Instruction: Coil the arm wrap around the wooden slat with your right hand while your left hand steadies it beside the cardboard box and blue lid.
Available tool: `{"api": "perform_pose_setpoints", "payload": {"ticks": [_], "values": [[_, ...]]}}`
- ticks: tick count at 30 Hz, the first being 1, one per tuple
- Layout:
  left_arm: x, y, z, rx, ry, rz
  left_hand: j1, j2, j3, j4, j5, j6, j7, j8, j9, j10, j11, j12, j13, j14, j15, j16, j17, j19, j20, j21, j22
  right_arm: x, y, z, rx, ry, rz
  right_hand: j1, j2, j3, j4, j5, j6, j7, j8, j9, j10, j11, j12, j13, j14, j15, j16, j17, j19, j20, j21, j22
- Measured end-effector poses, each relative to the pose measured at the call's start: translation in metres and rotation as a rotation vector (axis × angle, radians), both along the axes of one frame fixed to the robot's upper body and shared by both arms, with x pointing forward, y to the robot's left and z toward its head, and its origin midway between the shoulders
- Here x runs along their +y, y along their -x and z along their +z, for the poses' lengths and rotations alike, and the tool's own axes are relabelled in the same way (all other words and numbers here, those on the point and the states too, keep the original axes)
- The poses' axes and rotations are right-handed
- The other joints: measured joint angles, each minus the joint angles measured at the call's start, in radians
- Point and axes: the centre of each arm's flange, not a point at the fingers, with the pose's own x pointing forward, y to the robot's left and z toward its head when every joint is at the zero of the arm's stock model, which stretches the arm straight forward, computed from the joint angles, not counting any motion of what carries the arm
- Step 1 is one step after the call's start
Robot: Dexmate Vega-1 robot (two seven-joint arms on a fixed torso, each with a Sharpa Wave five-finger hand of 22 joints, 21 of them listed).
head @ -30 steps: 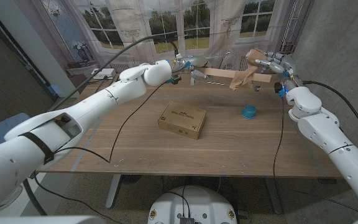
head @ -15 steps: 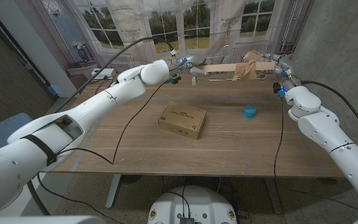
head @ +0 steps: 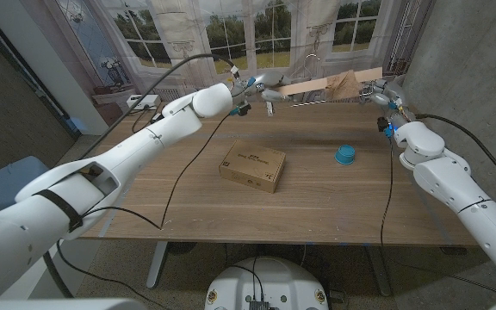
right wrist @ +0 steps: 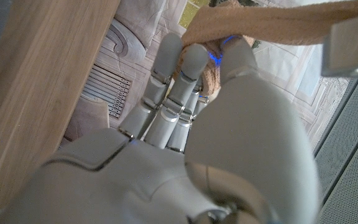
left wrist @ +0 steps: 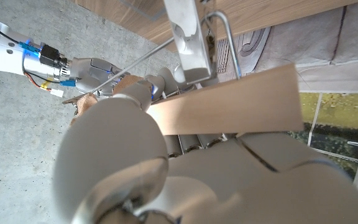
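My left hand point(head: 261, 89) grips one end of the wooden slat point(head: 325, 82), which hangs above the table's far edge with its right end tilted up. The tan arm wrap point(head: 344, 83) is bunched around the slat near that end. My right hand point(head: 377, 89) holds the wrap there. In the left wrist view, the slat point(left wrist: 229, 102) runs out from my left hand point(left wrist: 123, 149) towards the wrap point(left wrist: 82, 102). In the right wrist view, my fingers point(right wrist: 176, 68) close on the wrap point(right wrist: 260, 28). The cardboard box point(head: 252, 166) and blue lid point(head: 344, 155) lie mid-table.
A black cable point(head: 188, 159) trails across the wooden table point(head: 317, 215) left of the box. A concrete wall point(head: 472, 60) stands close on the right. Curtained windows point(head: 231, 34) run behind the far edge.
The slat is still held above the table's far edge, and its right end now tilts up. The left hand rose a little, the right hand sank a little, and the wrap has shifted along the slat.
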Motion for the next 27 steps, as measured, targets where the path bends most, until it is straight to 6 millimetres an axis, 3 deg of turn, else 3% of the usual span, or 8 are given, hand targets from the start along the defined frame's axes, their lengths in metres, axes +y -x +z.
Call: {"api": "perform_pose_setpoints", "payload": {"ticks": [17, 27], "values": [[0.001, -0.003, -0.001, -0.024, 0.045, 0.02, 0.002, 0.002, -0.001, 0.001, 0.0, 0.001, 0.001, 0.001, -0.007, 0.009, 0.002, -0.008, 0.0, 0.007, 0.0, 0.0, 0.0, 0.0, 0.0, 0.0, 0.0, 0.021, 0.002, -0.035, -0.061, 0.001, 0.032, 0.001, -0.001, 0.013, -0.013, 0.0, 0.001, 0.001, 0.004, 0.022, -0.001, 0.004, 0.004, 0.038, 0.0, 0.0, 0.004, 0.032, 0.008, 0.003, 0.001, 0.0], [-0.001, -0.001, -0.001, -0.054, 0.042, 0.038, 0.002, 0.002, -0.001, 0.001, 0.0, 0.001, 0.001, 0.001, -0.007, 0.009, 0.001, -0.013, 0.001, 0.007, 0.0, 0.0, 0.0, 0.0, 0.0, 0.0, 0.003, 0.035, 0.009, -0.051, -0.117, 0.006, 0.016, -0.001, 0.001, 0.022, -0.022, 0.0, 0.001, 0.001, -0.004, 0.031, -0.008, 0.011, 0.002, 0.047, -0.019, 0.0, 0.004, 0.044, -0.013, 0.004, 0.001, 0.003]]}}
